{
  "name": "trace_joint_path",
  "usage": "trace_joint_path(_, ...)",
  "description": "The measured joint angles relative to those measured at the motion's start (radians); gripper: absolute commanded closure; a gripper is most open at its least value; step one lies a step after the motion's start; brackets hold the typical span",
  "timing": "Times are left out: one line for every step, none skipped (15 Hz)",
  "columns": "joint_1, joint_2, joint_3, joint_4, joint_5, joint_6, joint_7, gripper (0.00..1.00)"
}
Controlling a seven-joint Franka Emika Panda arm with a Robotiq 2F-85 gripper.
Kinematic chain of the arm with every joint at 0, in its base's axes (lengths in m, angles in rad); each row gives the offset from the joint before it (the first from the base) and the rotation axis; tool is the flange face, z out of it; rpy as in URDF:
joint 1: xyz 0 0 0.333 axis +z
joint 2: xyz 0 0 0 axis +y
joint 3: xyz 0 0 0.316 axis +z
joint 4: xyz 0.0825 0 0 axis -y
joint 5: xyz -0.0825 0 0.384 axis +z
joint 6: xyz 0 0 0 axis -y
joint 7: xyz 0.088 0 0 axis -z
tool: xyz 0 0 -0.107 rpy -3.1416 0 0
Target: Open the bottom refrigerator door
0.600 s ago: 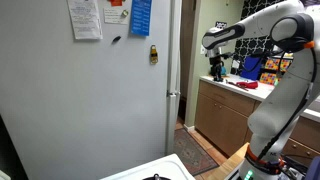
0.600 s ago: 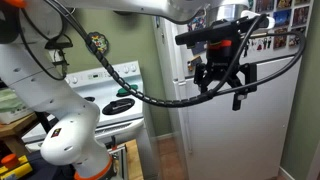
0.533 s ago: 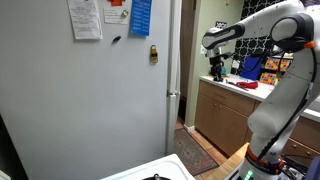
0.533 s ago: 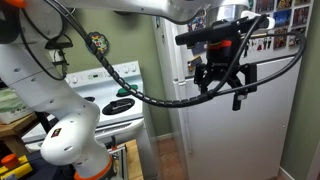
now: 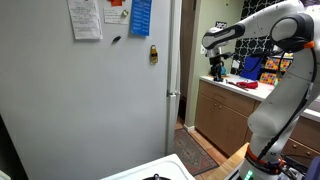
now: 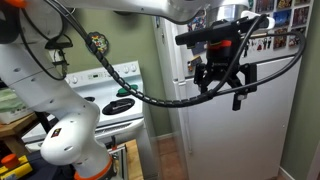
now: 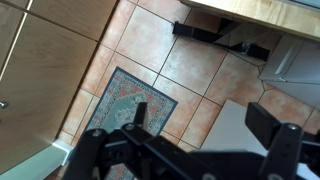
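The bottom refrigerator door [image 5: 95, 100] is a very large pale grey-white panel below the photo-covered top door. It looks shut. It also shows in an exterior view [image 6: 240, 130]. My gripper [image 5: 216, 64] hangs in the air to the right of the door edge, apart from it, fingers pointing down. In an exterior view [image 6: 222, 88] it hangs in front of the door. In the wrist view my gripper [image 7: 205, 120] is open and empty over the tiled floor.
A wooden cabinet with a countertop [image 5: 235, 115] carrying bottles and boxes stands beside the fridge. A patterned rug [image 7: 125, 100] lies on the tiled floor [image 7: 190, 65]. A white stove [image 6: 115, 95] stands next to the fridge. Wooden cabinet doors [image 7: 45, 70] line one side.
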State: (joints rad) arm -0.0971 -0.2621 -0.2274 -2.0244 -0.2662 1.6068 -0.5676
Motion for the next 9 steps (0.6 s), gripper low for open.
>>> trace_joint_path(0.000,0.000,0.000,0.000,0.000,0.000,0.000,0.00)
trace_joint_path(0.000,0.000,0.000,0.000,0.000,0.000,0.000,0.00)
trace_joint_path(0.000,0.000,0.002,0.000,0.000,0.000,-0.001,0.00)
trace_joint_path(0.002,0.000,0.004,0.000,0.006,-0.010,-0.013,0.00)
trace_joint_path(0.006,0.000,0.008,-0.001,0.011,-0.028,-0.033,0.00)
trace_joint_path(0.010,0.000,0.013,-0.003,0.023,-0.045,-0.054,0.00)
trace_joint_path(0.015,0.000,0.018,-0.006,0.039,-0.061,-0.080,0.00)
trace_joint_path(0.022,0.000,0.023,-0.011,0.056,-0.072,-0.107,0.00)
trace_joint_path(0.029,-0.002,0.027,-0.019,0.071,-0.073,-0.132,0.00)
